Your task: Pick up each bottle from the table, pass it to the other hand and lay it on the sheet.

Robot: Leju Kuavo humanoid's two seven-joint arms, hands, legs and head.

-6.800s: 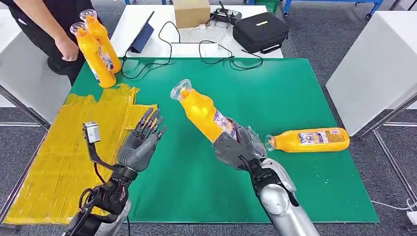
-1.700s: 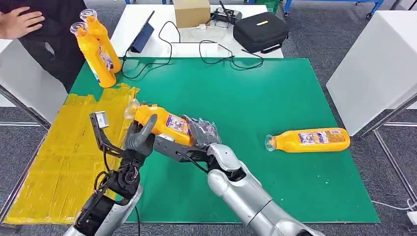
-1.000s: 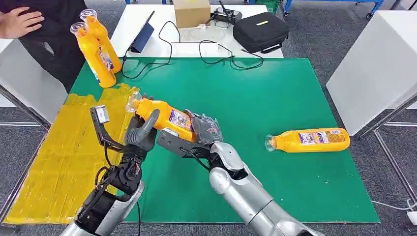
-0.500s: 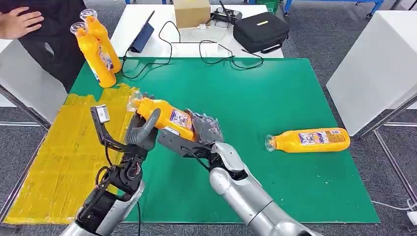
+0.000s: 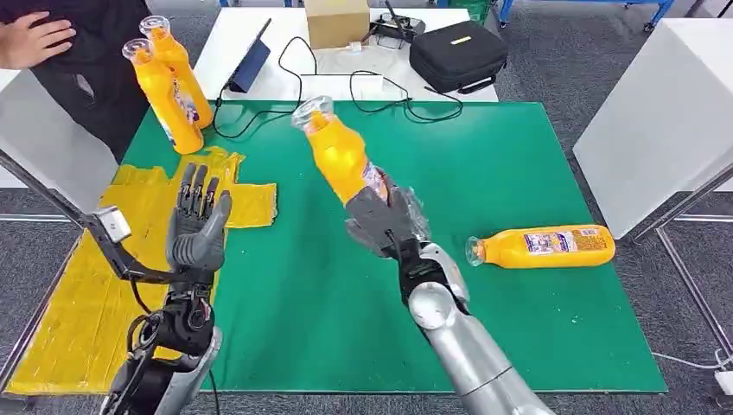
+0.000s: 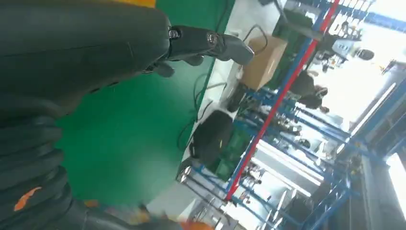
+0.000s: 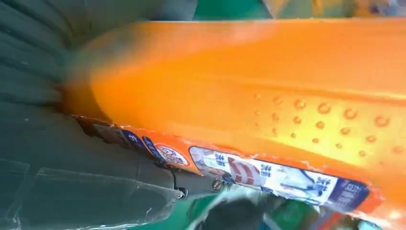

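The head view is bright and evenly lit, with soft shadows; both wrist views are blurred (the left one overexposed far off).

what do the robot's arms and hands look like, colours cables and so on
Both arms are silver metal with dark joints. The left hand is dark grey with black fingers, loose black cables at its wrist, and a black bracket carrying a small grey camera box. The right hand is dark grey too, wrapped in clear crinkled plastic.
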